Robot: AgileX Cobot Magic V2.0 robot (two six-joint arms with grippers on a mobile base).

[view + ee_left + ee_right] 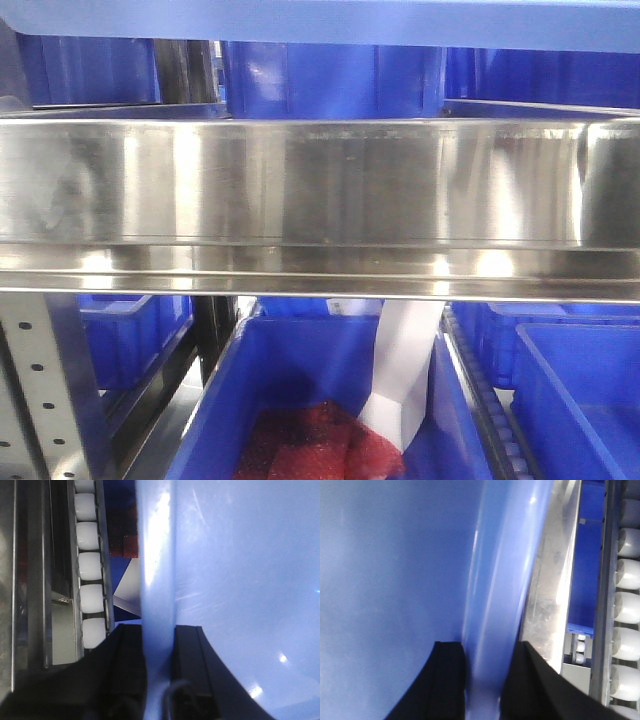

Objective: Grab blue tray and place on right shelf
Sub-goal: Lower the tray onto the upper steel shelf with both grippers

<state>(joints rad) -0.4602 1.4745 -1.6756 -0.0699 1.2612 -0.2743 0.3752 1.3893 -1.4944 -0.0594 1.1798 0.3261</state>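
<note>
The blue tray fills most of the left wrist view, and its glossy rim runs down between the black fingers of my left gripper, which is shut on it. In the right wrist view the blue tray lies to the left, with my right gripper shut on its rounded rim. The right shelf shows in the front view as a broad shiny steel rail across the middle. A pale blue band along the top edge looks like the tray. A steel strip of the shelf runs just beside the right-hand rim.
Deep dark-blue bins stand behind the rail. More bins sit below it, one holding red material and a white sheet. White roller tracks flank the tray. A perforated grey upright stands lower left.
</note>
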